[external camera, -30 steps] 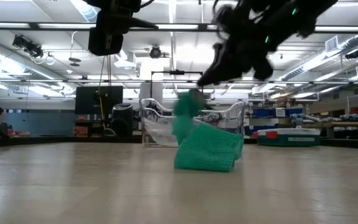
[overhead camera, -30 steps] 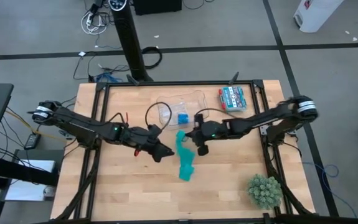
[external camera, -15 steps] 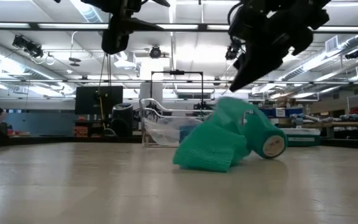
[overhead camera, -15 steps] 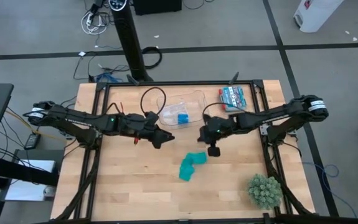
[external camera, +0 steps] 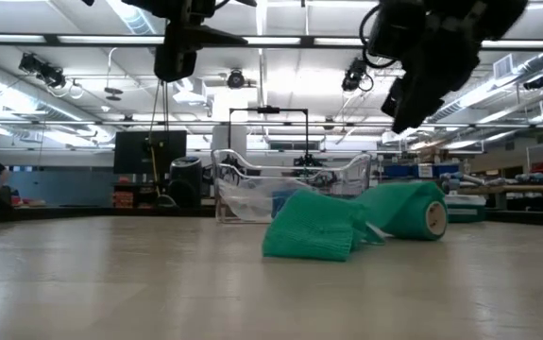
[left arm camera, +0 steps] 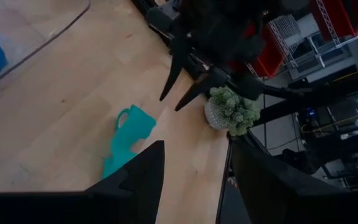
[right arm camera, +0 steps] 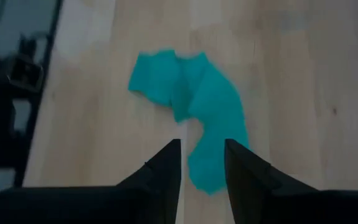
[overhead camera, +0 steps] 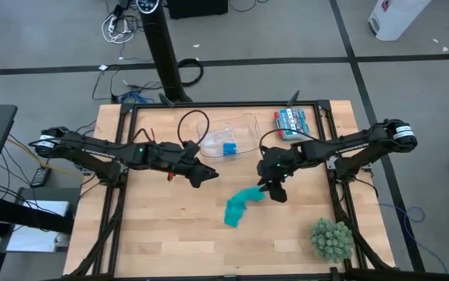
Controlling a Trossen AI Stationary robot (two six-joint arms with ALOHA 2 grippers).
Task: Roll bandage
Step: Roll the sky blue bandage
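Observation:
The teal bandage (overhead camera: pixel 242 204) lies on the wooden table near the middle, with no gripper on it. In the low view its rolled end (external camera: pixel 413 210) rests on its side, and its loose crumpled end (external camera: pixel 311 229) is heaped beside it. My right gripper (overhead camera: pixel 276 193) hangs open just above and to the right of the rolled end, tipped downward. The bandage (right arm camera: pixel 194 99) shows beyond its fingers. My left gripper (overhead camera: pixel 208 175) stands open, raised, to the left of the bandage (left arm camera: pixel 127 140).
A clear plastic container (overhead camera: pixel 228 133) with a blue roll (overhead camera: pixel 229 147) stands at the far middle. A box of red and blue items (overhead camera: pixel 292 122) is at the far right. A small green plant (overhead camera: pixel 332 240) sits at the near right corner. Bare wood lies near the front edge.
My right gripper has let go of the bandage's rolled end, tipped downward and gone toward the table's right and near edges. The lifted end has fallen and rolled right onto the table, while the crumpled end has stayed put. My left gripper has gone a little toward the far edge.

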